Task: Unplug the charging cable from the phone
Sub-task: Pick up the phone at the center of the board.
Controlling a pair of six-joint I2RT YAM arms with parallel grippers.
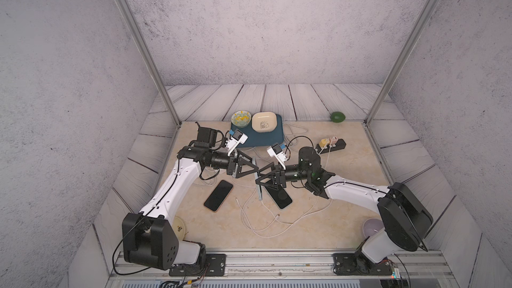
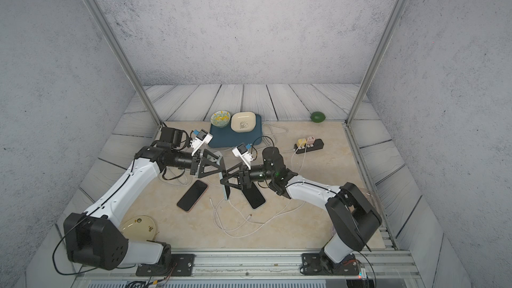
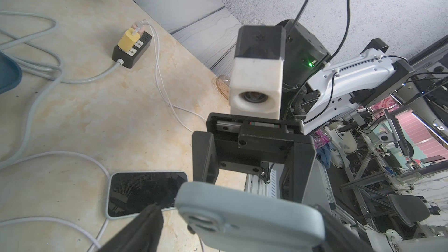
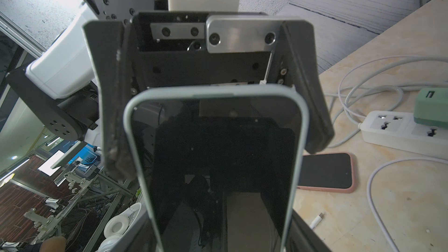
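The phone [image 1: 260, 193] [image 2: 226, 193], in a pale blue-grey case, stands upright at mid-table between my two grippers. Its dark screen [image 4: 218, 153] faces the right wrist; its back with the camera bump [image 3: 254, 214] faces the left wrist. My right gripper [image 1: 256, 183] [image 4: 218, 238] is shut on the phone's side edges. From the opposite side, my left gripper [image 1: 257, 172] [image 3: 244, 212] straddles the phone's upper part, open, with a gap at one fingertip [image 3: 155, 210]. A white charging cable [image 1: 264, 205] leaves the phone's lower end. The port is hidden.
Two more phones lie screen-up: a pink-cased phone [image 1: 219, 195] and a pale-cased phone [image 1: 280, 197]. White cables loop over the front, with a loose plug [image 1: 278, 216]. Behind are a black power strip [image 1: 331, 145], a blue mat [image 1: 270, 139], a bowl [image 1: 241, 119] and a green fruit [image 1: 338, 117].
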